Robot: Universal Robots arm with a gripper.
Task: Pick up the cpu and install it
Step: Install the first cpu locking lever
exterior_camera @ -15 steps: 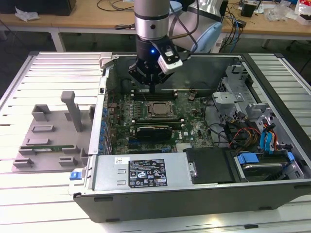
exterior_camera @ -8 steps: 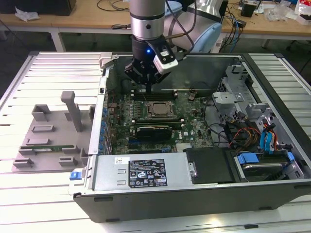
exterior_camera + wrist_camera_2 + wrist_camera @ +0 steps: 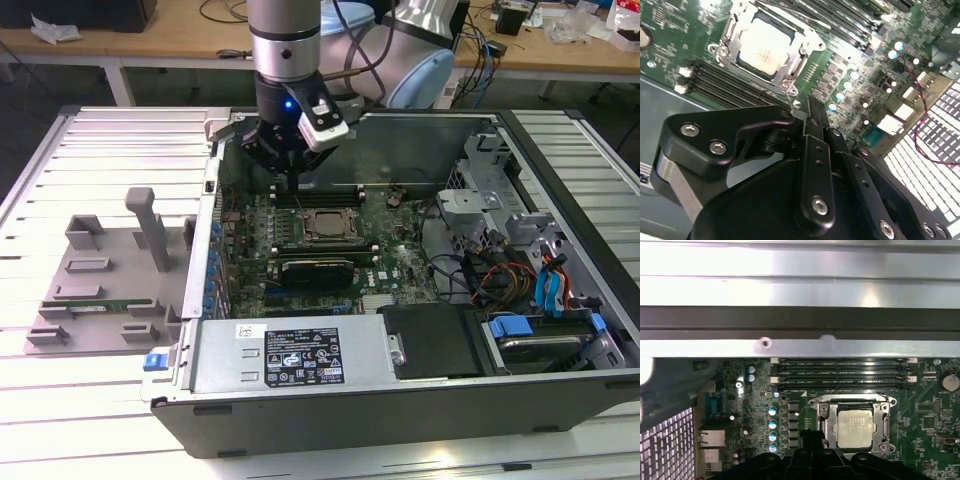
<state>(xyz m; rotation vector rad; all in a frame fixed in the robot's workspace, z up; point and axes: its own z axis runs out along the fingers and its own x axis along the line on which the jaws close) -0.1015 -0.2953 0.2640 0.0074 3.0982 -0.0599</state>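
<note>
Cpu (image 3: 856, 426) seated in socket (image 3: 854, 425) just beyond narrow, empty end effector (image 3: 810, 107); install looks done bar latching.

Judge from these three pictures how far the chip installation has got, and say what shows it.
Done: the cpu lies in its socket on the motherboard, seen in both wrist views. In hand: nothing visible; the gripper holds no chip and hovers beside the socket. Left: the socket's frame looks open, so the chip appears not yet clamped.
</note>
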